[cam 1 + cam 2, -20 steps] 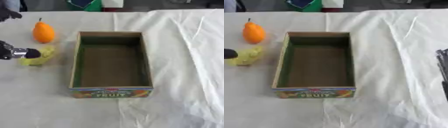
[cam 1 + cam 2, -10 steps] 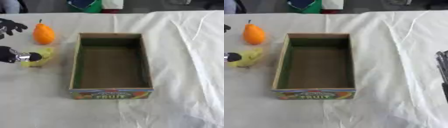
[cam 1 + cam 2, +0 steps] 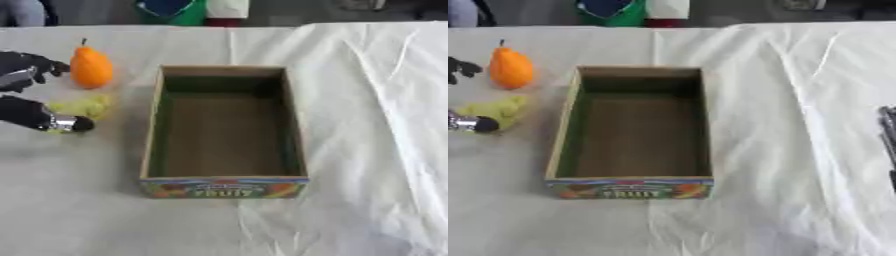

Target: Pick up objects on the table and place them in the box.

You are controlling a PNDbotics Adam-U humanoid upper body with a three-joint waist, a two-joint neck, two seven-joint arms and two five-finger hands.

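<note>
At the left edge of the frame: my left hand is spread around the yellow-green fruit, thumb tip low beside it, fingers arched above toward the orange pear.
Hand state: fingers apart, not pinching; nothing is lifted.
What has changed: a second ago my thumb lay against the yellow-green fruit with the fingers barely in frame; since then the fingers have swung in from the upper left and the hand, already wide open, has come down over it.
What that means: I judge this the approach to the first grasp, with closing on the fruit still to do.
Task things: both fruits sit on the white cloth at mid-left, the pear just above the yellow-green one, each a short way left of the box.
Box: centre of the frame, open and empty inside, printed end facing me.
Left eye view only: more of my left hand, wrist not included.
Right eye view only: my right hand, a dark sliver at the right edge; I cannot tell how its fingers stand.
</note>
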